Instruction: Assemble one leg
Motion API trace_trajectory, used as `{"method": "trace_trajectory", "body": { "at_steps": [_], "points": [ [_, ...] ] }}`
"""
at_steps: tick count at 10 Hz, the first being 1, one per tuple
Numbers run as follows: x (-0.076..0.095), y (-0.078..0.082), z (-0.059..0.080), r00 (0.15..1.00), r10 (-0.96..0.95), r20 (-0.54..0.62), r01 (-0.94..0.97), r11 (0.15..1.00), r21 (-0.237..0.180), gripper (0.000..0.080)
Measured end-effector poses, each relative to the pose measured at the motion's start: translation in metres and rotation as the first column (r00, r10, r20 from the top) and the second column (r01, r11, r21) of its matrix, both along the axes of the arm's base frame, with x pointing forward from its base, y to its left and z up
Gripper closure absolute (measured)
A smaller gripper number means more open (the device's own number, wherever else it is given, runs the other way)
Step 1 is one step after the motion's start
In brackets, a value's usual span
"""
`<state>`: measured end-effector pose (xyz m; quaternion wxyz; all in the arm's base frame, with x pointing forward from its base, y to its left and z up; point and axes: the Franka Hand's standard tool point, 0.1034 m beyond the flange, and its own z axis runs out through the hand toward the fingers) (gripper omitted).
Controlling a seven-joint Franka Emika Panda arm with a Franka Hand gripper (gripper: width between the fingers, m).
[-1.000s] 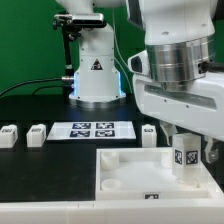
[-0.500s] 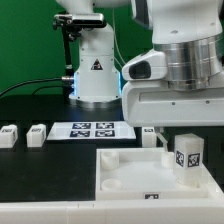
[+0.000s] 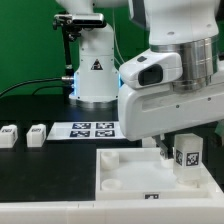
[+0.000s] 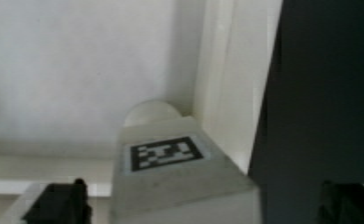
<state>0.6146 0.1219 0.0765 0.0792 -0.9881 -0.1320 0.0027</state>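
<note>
A white leg (image 3: 187,158) with a black-and-white tag stands upright in the corner of the large white panel (image 3: 120,172) on the exterior view's right. My gripper (image 3: 172,143) hangs just above and beside it, its big white hand filling that side of the view. In the wrist view the leg (image 4: 170,150) stands between my two dark fingertips (image 4: 63,203), with a gap on each side. My gripper (image 4: 205,203) is open and touches nothing.
Two more white legs (image 3: 9,135) (image 3: 37,134) lie on the black table at the exterior view's left. The marker board (image 3: 90,129) lies behind the panel. The robot base (image 3: 92,70) stands at the back.
The fingers were around the leg a second ago. The hand has since turned, leaving the leg standing, and has shifted toward the exterior view's left.
</note>
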Motion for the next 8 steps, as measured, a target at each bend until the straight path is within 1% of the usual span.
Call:
{"method": "trace_trajectory", "body": {
  "at_steps": [1,3,4,5,6,7,8],
  "points": [
    [0.001,-0.003,0.0003,1.0,0.025,0.005,-0.025,1.0,-0.001,0.0151],
    [0.0024,-0.0069,0.0006,1.0,0.002,0.005,-0.002,1.0,-0.002,0.0151],
    [0.0023,-0.0066,0.0005,1.0,0.003,0.005,-0.003,1.0,-0.002,0.026],
    [0.0023,-0.0068,0.0004,1.0,0.002,0.005,-0.002,1.0,-0.002,0.0394],
    [0.0024,-0.0075,0.0004,1.0,0.002,0.005,-0.002,1.0,-0.003,0.0394],
    [0.0025,-0.0077,0.0003,1.0,-0.017,0.002,0.017,1.0,-0.004,0.0505],
    [0.0025,-0.0079,0.0003,0.999,-0.045,-0.002,0.045,0.999,-0.004,0.0505]
  ]
}}
